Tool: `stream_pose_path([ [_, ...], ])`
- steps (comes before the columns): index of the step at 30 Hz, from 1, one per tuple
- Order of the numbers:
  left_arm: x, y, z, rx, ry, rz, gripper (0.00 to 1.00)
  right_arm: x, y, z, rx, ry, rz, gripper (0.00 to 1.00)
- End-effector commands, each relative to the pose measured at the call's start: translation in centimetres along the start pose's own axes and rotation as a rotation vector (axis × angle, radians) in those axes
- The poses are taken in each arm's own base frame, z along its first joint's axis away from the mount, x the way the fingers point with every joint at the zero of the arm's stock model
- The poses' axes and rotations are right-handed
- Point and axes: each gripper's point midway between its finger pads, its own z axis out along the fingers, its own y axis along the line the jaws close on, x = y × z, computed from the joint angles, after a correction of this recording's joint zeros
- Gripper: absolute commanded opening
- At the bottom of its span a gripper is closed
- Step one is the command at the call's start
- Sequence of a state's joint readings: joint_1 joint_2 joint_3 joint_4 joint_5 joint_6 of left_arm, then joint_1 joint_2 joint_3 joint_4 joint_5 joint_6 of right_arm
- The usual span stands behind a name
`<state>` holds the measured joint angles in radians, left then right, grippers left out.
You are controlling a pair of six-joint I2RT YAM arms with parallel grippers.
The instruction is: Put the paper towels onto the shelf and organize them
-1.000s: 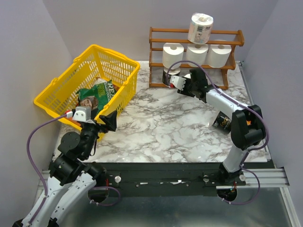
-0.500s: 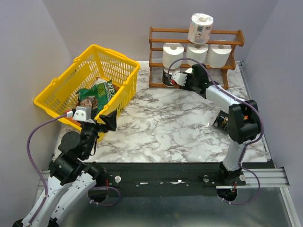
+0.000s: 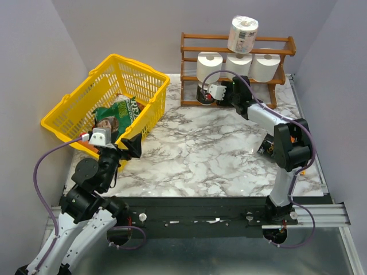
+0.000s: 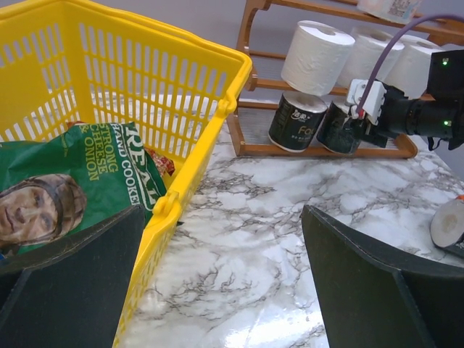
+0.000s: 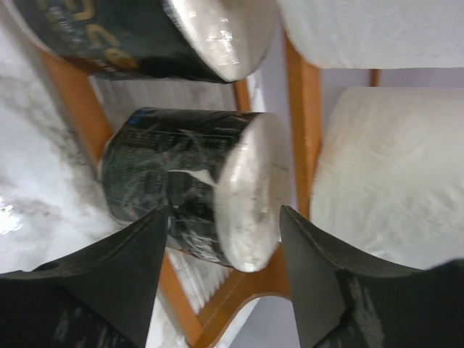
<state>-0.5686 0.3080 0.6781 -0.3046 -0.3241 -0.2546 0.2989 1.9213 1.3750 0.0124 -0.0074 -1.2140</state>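
Paper towels (image 3: 209, 65) line the middle tier of the shelf (image 3: 209, 38) at the far edge of the tabletop (image 3: 200, 149), the right gripper (image 5: 221, 217) spread-fingered either side of a black-wrapped roll (image 5: 167, 174) below, the left gripper (image 4: 221, 217) spread and empty.

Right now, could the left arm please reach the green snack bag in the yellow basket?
Probably yes: the left gripper hangs open at the yellow basket's rim, and the green snack bag lies uncovered just inside.

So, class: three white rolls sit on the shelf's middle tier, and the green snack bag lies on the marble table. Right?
No. The green snack bag lies inside the yellow basket, not on the marble table; the top external view shows it. Three white rolls do sit on the shelf's middle tier.
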Motion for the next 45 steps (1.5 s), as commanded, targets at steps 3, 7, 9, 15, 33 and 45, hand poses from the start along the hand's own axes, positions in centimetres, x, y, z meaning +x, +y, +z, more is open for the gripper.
stream_pose_path([
  [3,-0.2,0.4,0.2,-0.023,-0.007,0.009,0.99,0.5,-3.2,-1.1,0.191,0.013,-0.046,0.73],
  [7,-0.2,0.3,0.3,-0.016,-0.007,0.008,0.99,0.2,-3.1,-2.0,0.204,-0.01,-0.053,0.71],
  [9,-0.2,0.4,0.2,-0.017,-0.009,0.006,0.99,0.2,-2.5,-2.2,0.193,-0.021,-0.042,0.69],
  [15,-0.3,0.3,0.1,-0.01,-0.014,0.004,0.99,-0.1,-1.1,-3.4,0.157,-0.029,0.058,0.63],
  [33,-1.5,-0.6,-0.9,0.049,-0.061,-0.026,0.99,4.8,6.4,-15.9,0.212,0.733,1.269,0.76],
  [45,-1.9,-0.6,-1.5,0.062,-0.086,-0.039,0.99,9.0,10.4,-19.6,0.483,0.958,1.374,0.89],
])
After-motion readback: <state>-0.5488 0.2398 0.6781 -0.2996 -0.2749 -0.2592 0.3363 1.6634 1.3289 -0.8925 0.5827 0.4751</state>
